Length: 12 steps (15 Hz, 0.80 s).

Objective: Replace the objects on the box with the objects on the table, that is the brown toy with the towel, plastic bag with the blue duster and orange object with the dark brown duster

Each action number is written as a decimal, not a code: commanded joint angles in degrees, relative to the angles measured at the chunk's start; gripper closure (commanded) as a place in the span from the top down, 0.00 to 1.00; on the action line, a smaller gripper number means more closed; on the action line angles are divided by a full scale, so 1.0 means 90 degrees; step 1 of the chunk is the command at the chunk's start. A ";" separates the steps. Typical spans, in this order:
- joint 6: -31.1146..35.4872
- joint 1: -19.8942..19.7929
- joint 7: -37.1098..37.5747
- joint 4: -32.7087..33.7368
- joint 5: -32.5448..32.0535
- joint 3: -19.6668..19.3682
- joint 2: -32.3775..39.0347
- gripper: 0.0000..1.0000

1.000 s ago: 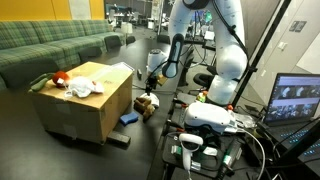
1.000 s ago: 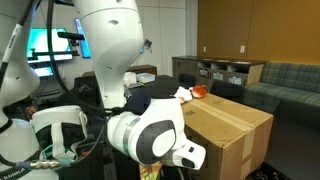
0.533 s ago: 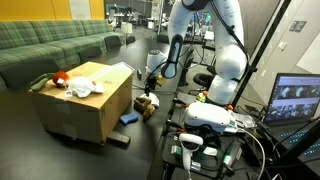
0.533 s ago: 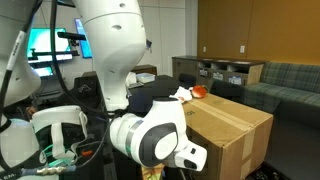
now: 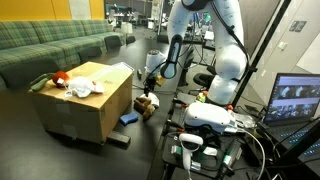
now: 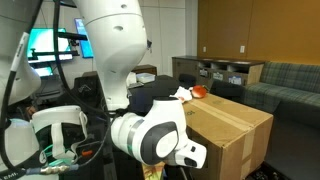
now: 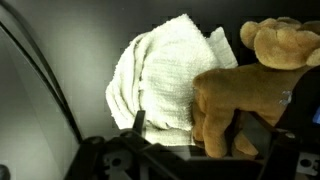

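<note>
Gripper (image 5: 150,86) hangs released, jaws wide, nothing held. Below it the bunched white cloth towel (image 7: 160,75) lies on the dark smooth table (image 7: 70,40), with the small brown soft toy (image 7: 245,85) right against it. Risk: 1 off-centre close could pinch the toy along with the towel.

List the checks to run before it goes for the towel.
1. Gripper open: ok.
2. Brown toy off the box: ok.
3. Towel in the wrist view, ahead of the gripper: ok.
4. Towel clear of the brown toy: not ok, the toy overlaps its edge in the wrist view.
5. Bare spot on the box top: ok, beside the plastic bag and orange object.
</note>
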 commanded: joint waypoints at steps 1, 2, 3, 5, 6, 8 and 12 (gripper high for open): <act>0.0028 -0.0034 -0.0117 -0.0026 -0.0013 0.0107 -0.0040 1.00; 0.0035 -0.0029 -0.0117 -0.0033 -0.0017 0.0125 -0.0048 1.00; 0.0036 -0.0031 -0.0122 -0.0045 -0.0012 0.0154 -0.0060 1.00; 0.0047 0.0002 -0.0100 -0.0046 -0.0041 0.0164 -0.0063 1.00; 0.0039 0.0013 -0.0095 -0.0039 -0.0052 0.0160 -0.0061 1.00; 0.0039 0.0019 -0.0087 -0.0012 -0.0068 0.0121 -0.0041 1.00; 0.0074 0.0015 -0.0095 0.0013 -0.0155 -0.0009 -0.0007 1.00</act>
